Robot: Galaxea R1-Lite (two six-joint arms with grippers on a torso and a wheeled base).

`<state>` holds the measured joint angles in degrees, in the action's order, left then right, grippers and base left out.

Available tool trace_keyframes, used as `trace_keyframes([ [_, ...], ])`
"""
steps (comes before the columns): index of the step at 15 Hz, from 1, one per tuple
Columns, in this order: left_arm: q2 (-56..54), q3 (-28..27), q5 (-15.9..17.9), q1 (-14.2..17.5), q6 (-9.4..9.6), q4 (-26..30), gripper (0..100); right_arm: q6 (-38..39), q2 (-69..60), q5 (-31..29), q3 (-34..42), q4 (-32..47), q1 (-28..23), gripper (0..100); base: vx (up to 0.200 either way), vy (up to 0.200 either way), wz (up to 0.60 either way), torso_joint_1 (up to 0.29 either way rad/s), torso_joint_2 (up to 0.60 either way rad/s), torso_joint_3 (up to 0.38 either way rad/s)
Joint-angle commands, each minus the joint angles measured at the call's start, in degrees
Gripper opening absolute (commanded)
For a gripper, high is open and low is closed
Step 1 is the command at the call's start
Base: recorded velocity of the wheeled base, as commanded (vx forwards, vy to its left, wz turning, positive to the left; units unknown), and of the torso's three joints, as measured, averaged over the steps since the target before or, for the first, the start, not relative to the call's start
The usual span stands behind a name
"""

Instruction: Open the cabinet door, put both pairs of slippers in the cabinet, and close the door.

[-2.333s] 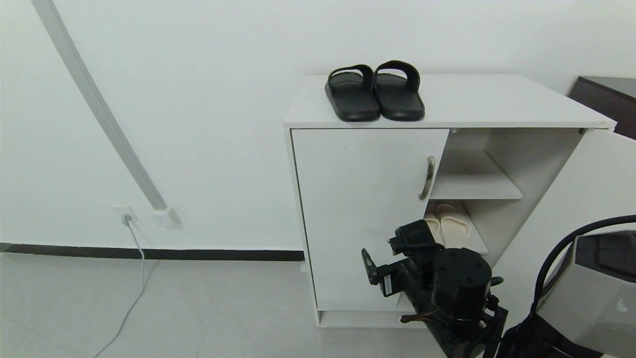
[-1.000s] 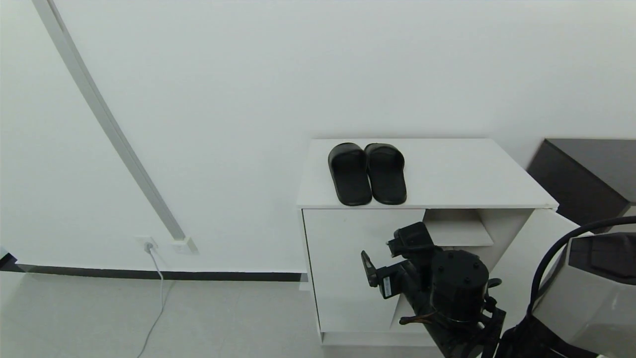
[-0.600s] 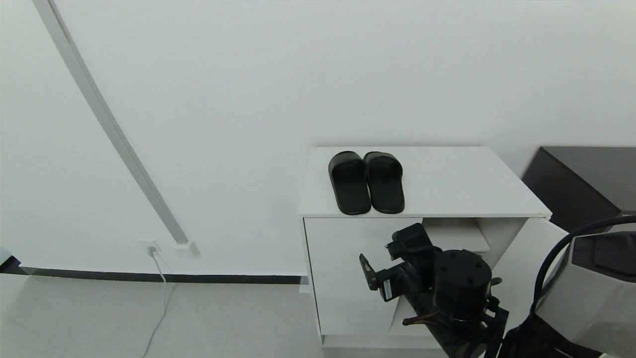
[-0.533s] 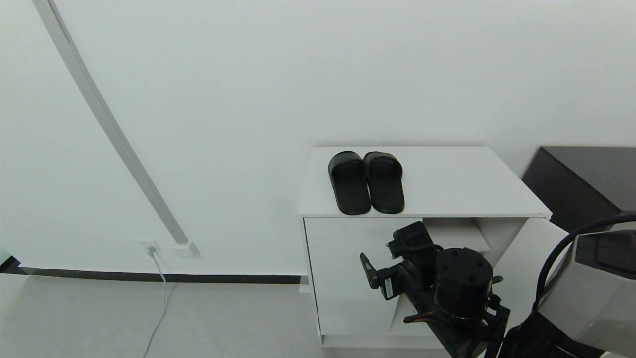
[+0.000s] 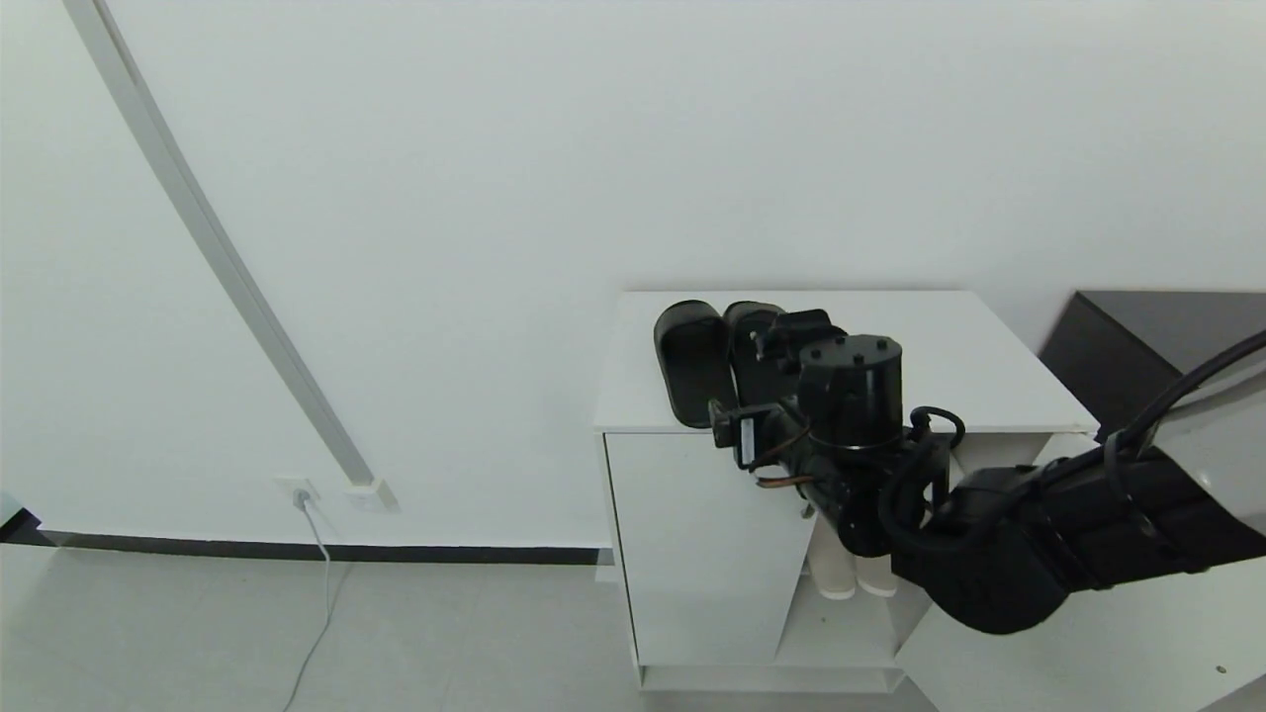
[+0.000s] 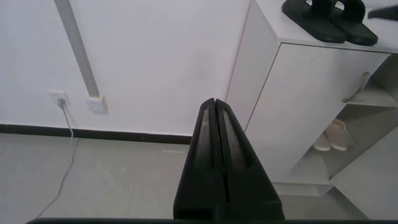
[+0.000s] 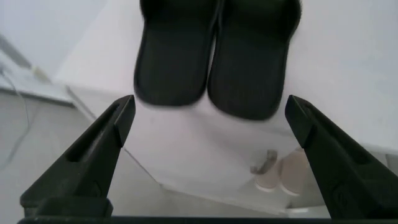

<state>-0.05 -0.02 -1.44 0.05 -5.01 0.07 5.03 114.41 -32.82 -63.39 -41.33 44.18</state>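
Open right fingers (image 7: 93, 155) before black slippers (image 7: 177, 62) atop cabinet (image 5: 940, 376), left fingers (image 6: 208, 143) closed, white slippers (image 6: 329, 135) inside

2 black slippers (image 5: 692, 361) side by side on cabinet (image 5: 930, 376) top. Right arm (image 5: 851, 396) overlaps the 3 o'clock one. Beige slippers (image 5: 839, 578) inside at 6 o'clock, right door (image 5: 1048, 643) open.

1. We see a white cabinet (image 5: 890, 366) standing against the wall. Its left door (image 5: 702, 544) is shut and its right door (image 5: 1088, 643) is swung wide open.
2. We see a pair of black slippers (image 5: 692, 361) lying side by side on the cabinet's top, near its left front corner, heels toward the front edge.
3. We see a pair of cream slippers (image 6: 331, 135) lying side by side on a lower shelf inside the open right half.
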Motion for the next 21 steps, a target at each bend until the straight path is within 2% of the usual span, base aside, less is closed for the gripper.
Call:
trace_keyframes([
  [1, 0.0, 0.0, 0.0, 0.0, 0.00, 0.0, 0, 1.5, 0.6, -1.4, -3.3, 1.8, -0.6, 100, 0.000, 0.000, 0.00, 0.000, 0.00, 0.000],
  [4, 0.0, -0.1, 0.0, 0.0, -0.09, 0.0, 0, 1.5, 0.9, -1.2, -3.0, 1.8, -1.3, 100, 0.000, 0.000, 0.00, 0.000, 0.00, 0.000],
  [14, 0.0, -0.1, 0.1, 0.0, -0.18, 0.0, 0, 1.6, 4.9, 0.3, -3.0, 0.3, -1.5, 100, 0.200, 0.000, 0.00, 0.003, 0.00, 0.002],
  [17, 0.0, -0.1, 0.0, 0.0, -0.18, -0.1, 0, 1.6, 8.7, 2.7, -4.5, -1.5, -1.5, 100, 0.000, 0.000, 0.00, 0.000, 0.00, 0.000],
  [21, 0.0, -0.1, 0.0, 0.0, -0.35, -0.1, 0, 1.3, 13.5, 2.9, -11.1, -1.0, -2.6, 100, 0.000, 0.000, 0.00, 0.000, 0.00, 0.000],
])
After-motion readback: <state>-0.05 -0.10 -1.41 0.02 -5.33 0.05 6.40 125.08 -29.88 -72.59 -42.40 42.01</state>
